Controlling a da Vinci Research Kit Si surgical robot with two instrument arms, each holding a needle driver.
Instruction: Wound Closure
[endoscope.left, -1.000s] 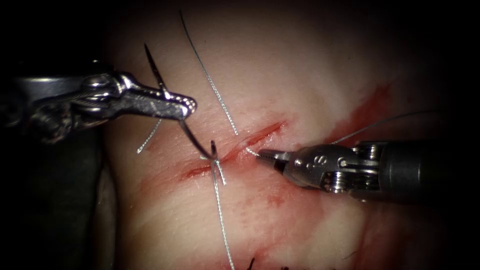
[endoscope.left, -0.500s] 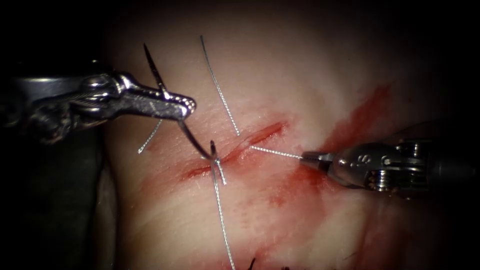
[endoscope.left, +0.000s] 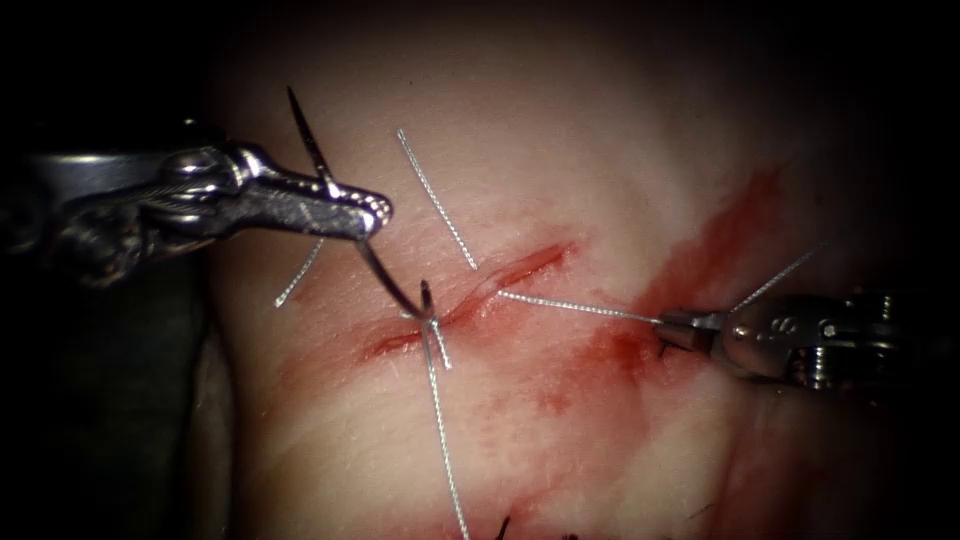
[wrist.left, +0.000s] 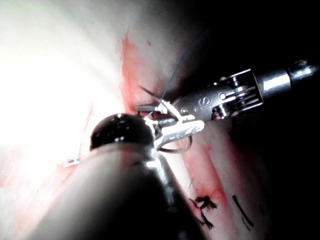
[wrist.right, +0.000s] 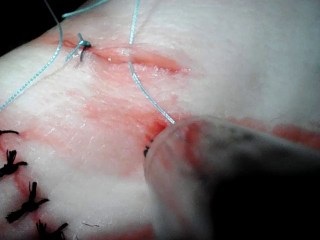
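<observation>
The needle (endoscope.left: 372, 262) is held at the middle of its curve by the closed jaws of the left tool (endoscope.left: 372, 212), left of the cut (endoscope.left: 480, 290). Its tip points up, free in the air, and its other end is seen over the cut's left part, beside a knot (endoscope.left: 432, 325). The thread (endoscope.left: 575, 307) is clamped by the closed jaws of the right tool (endoscope.left: 675, 328) and is stretched from the cut to the right, over the red fluid (endoscope.left: 610, 355). Dark finished stitches (wrist.right: 15, 165) are seen near the tissue's edge.
</observation>
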